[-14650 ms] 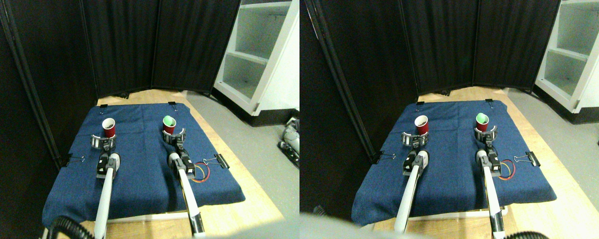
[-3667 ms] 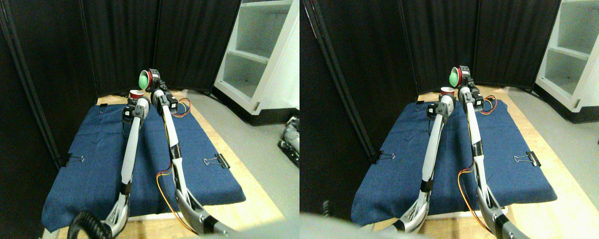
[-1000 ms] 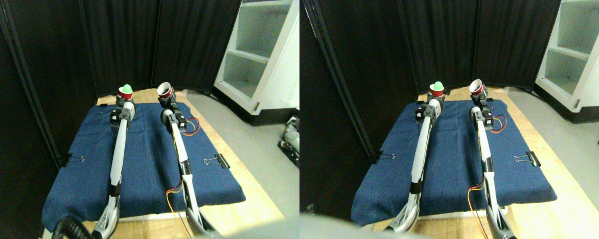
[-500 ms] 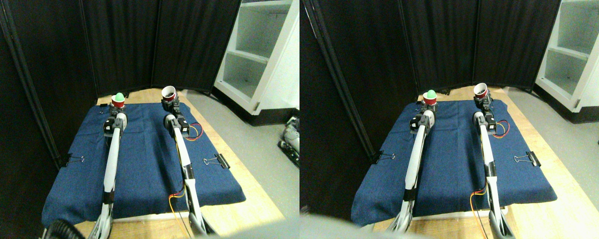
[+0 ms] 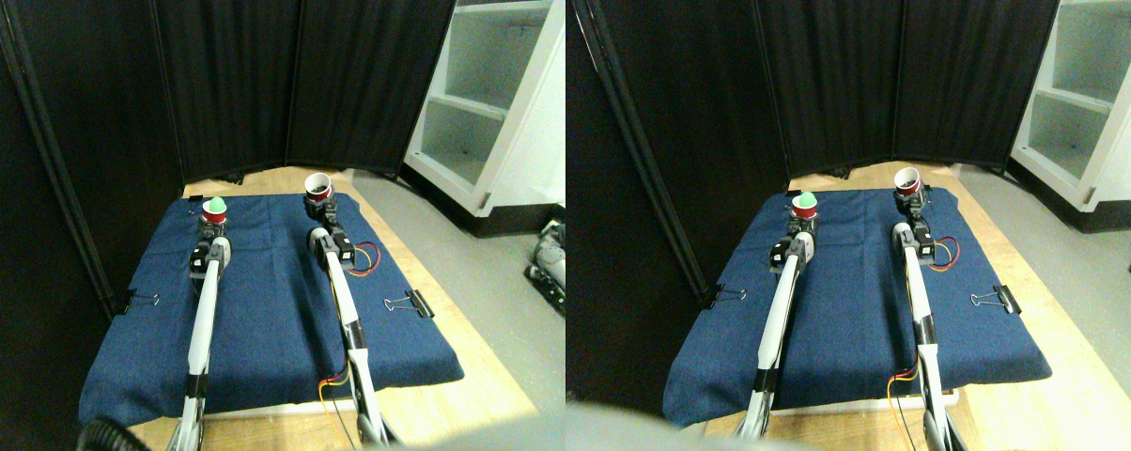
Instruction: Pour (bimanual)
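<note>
A red cup (image 5: 213, 216) with a green ball (image 5: 214, 204) resting in its mouth stands upright over the far left of the blue cloth (image 5: 274, 310). My left gripper (image 5: 212, 229) is shut on it from the near side. A second red cup (image 5: 318, 187), upright with a white rim and a dark inside, is at the far right of the cloth. My right gripper (image 5: 321, 203) is shut on this one just below the rim. Whether either cup touches the cloth is hidden by the arms.
The cloth is pinned by binder clips (image 5: 408, 303) (image 5: 138, 301) to a wooden board (image 5: 472, 376). Black curtains (image 5: 246, 85) close off the back and left. A white shelf unit (image 5: 490, 103) stands at the right. Red and yellow wires (image 5: 366, 258) loop beside the right arm.
Both arms have drawn back toward me and sunk lower, carrying their cups. The right cup has gone from tilted to upright. The green ball stays in the left cup.
</note>
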